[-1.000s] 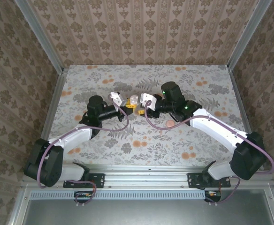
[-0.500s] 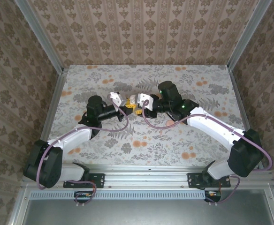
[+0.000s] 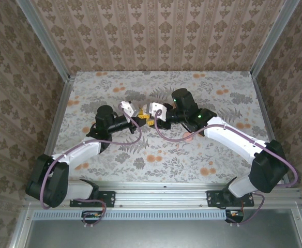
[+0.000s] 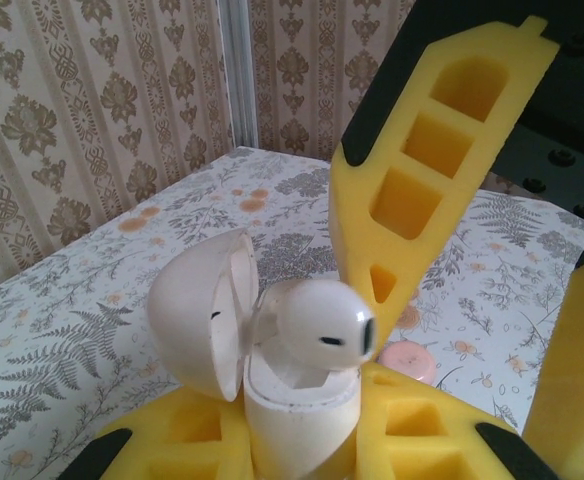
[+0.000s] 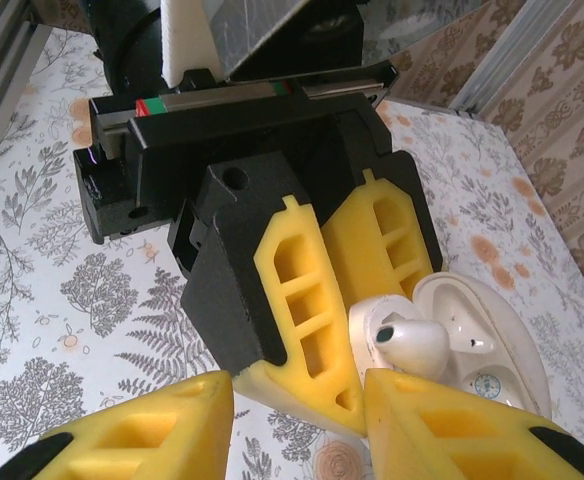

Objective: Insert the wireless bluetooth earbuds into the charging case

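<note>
Floral worktop (image 3: 218, 155), patterned walls around; over the last second the right hand (image 5: 297, 425) has swung in toward the left hand (image 4: 302, 445) and narrowed a little; its fingers now stand part open with nothing between them; left hand clamped on the charging case (image 5: 472, 340), lid back; one earbud (image 4: 317, 330) sits proud in the case mouth, just beside a right finger; judgement: placed but not seated, a press down likely remains.

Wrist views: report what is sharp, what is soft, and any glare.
Left wrist view: earbud and charging case sharp, a mild sheen on the earbud, no hard glare, wallpaper behind slightly soft. Right wrist view: the right fingers at the bottom edge look slightly soft.
</note>
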Robot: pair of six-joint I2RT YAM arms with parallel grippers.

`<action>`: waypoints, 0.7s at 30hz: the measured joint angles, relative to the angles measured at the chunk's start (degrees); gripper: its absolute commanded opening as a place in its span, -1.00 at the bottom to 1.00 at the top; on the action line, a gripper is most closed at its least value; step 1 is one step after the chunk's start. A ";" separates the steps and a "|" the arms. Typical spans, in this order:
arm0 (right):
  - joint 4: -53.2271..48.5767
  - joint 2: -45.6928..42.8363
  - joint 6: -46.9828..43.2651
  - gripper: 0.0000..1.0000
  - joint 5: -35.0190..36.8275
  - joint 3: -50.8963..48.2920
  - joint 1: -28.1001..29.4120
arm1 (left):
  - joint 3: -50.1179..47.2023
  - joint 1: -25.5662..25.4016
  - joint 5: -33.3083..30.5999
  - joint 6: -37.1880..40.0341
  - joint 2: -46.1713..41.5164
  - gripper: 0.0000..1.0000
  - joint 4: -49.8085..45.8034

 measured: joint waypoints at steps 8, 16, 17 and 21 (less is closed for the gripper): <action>0.39 0.00 -0.50 -0.21 0.00 0.15 0.04 | 0.00 0.07 -0.20 0.00 -0.35 -0.79 0.00; -0.04 -0.13 -0.52 -0.21 0.04 0.22 0.04 | -0.02 0.04 -0.39 0.37 -0.35 -0.79 0.00; -0.28 -0.31 -0.52 -0.21 0.09 0.20 0.02 | -0.13 0.04 -0.39 0.50 -0.35 -0.79 0.00; -2.95 -3.30 -0.44 -0.20 0.20 -0.46 -0.98 | -1.25 -0.07 -0.48 1.07 -0.35 -0.79 -0.04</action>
